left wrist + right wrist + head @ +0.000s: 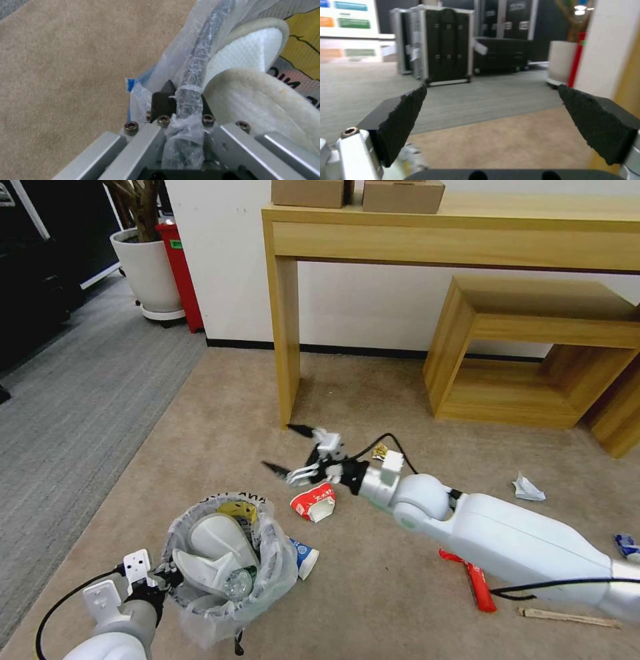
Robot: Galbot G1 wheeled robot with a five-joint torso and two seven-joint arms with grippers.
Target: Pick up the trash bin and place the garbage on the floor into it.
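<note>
The left gripper (163, 580) clamped the trash bin (230, 567) by its left rim, slippers already inside, at the near left of the carpet. The right gripper (288, 450) hung wide open and empty above a crushed red-white cup (315, 501), seemingly the next pickup; it would need lowering first.

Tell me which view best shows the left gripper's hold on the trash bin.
Left wrist view: the left gripper is shut on the trash bin at its bag-wrapped rim. The head view shows the gripper at the bin from farther off; the right wrist view looks elsewhere.
</note>
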